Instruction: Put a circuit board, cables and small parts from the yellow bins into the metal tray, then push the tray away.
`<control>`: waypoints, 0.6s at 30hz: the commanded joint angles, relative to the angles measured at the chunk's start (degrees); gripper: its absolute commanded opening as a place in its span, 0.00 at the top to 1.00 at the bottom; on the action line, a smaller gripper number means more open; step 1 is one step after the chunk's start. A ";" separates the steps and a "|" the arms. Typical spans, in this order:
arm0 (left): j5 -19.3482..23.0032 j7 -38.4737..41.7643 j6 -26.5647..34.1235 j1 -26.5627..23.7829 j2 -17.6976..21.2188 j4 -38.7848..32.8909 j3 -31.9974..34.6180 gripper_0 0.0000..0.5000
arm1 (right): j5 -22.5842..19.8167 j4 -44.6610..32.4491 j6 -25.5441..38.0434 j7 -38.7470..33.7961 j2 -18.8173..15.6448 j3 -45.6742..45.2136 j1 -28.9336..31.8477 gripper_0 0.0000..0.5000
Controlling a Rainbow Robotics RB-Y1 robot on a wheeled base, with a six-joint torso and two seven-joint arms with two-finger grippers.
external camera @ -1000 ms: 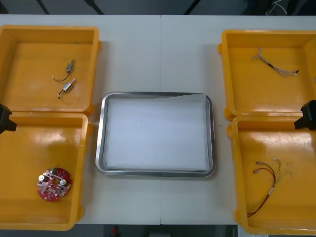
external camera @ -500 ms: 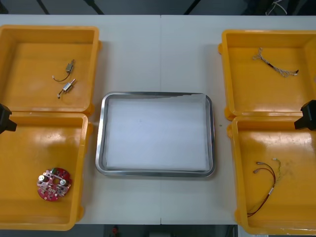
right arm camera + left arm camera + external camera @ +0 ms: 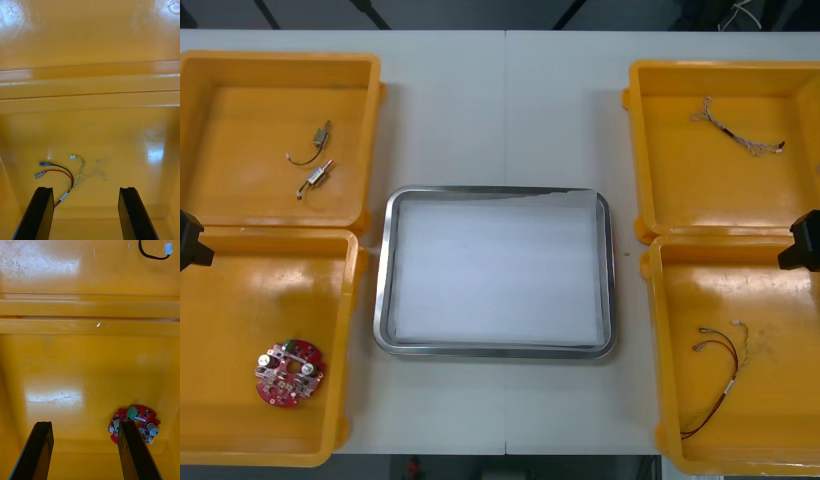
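**Light, brittle, untouched**

Our left gripper (image 3: 84,423) hangs spread; the round red circuit board (image 3: 138,415) lies just beyond one fingertip. We judge it light, stiff and fragile: pinch its rim. Our right gripper (image 3: 85,188), also spread, faces a limp red-and-black cable (image 3: 67,174) by one finger. Since earlier, only the right gripper has shifted slightly.

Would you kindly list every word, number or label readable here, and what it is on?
No text can be read.
Round red circuit board: markings, if any, too small.
White sleeve on the red and yellow cable: too small to tell.
Yellow bins, metal tray: none.
Open over the near bins, left gripper and right gripper: none.
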 commanded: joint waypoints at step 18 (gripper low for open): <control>-0.77 -5.42 -6.61 5.66 0.81 0.31 1.77 0.00 | 1.91 -9.11 -1.22 -25.26 -0.26 -1.16 11.35 0.00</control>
